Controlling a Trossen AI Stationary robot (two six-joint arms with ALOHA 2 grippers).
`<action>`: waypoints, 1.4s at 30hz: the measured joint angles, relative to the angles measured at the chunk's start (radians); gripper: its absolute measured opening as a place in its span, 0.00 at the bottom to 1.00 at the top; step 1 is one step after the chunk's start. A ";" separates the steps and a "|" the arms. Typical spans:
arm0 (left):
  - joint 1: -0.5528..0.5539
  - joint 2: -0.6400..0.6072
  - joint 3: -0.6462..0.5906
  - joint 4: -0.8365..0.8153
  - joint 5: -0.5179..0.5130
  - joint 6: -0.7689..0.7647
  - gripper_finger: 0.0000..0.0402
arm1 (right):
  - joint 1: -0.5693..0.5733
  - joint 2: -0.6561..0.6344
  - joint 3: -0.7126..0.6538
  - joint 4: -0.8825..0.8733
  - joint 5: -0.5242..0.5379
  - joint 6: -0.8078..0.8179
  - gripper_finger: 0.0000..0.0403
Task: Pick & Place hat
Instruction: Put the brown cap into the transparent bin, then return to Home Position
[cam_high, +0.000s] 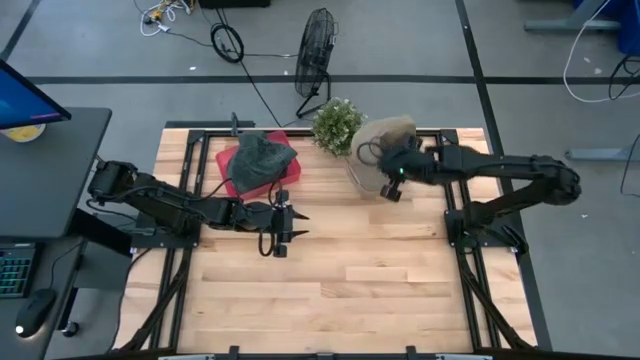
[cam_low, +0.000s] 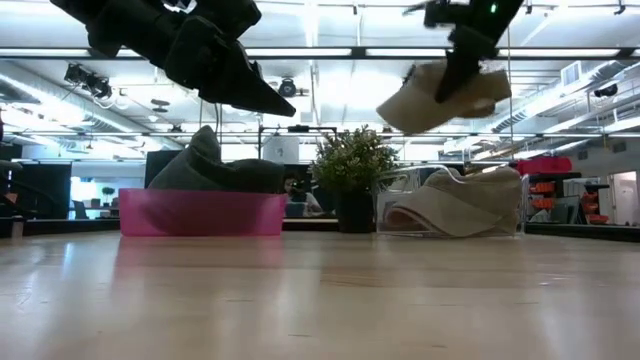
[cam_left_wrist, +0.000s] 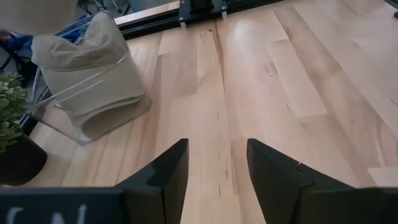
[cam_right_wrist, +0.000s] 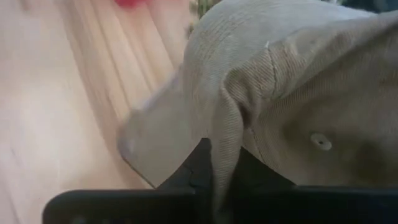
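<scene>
1. My right gripper (cam_low: 455, 75) is clamped on a tan hat (cam_low: 440, 98) and holds it in the air above the clear bin (cam_low: 450, 212) at the table's far right. I take it that height is there to clear the bin wall.
2. More tan hats (cam_left_wrist: 87, 74) sit in that bin.
3. A dark hat (cam_high: 262, 158) fills the pink bin (cam_high: 228, 165) — the clear bin is likely the drop spot.
4. The plant (cam_high: 337, 125) stands between the bins, out of the carry path.
5. My left gripper (cam_high: 283, 227) hovers just in front of the pink bin, fingers apart, empty — it leaves the approach free.
</scene>
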 joint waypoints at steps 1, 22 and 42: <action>0.000 0.000 0.000 0.000 0.000 0.000 0.41 | -0.032 0.005 0.000 -0.011 -0.031 -0.041 0.06; -0.001 0.000 0.000 -0.001 -0.035 -0.061 0.41 | -0.263 0.350 0.001 -0.069 -0.377 -0.431 0.09; -0.022 -0.131 0.000 -0.030 -0.280 -0.240 0.41 | -0.198 0.104 0.026 -0.203 -0.251 -0.224 0.50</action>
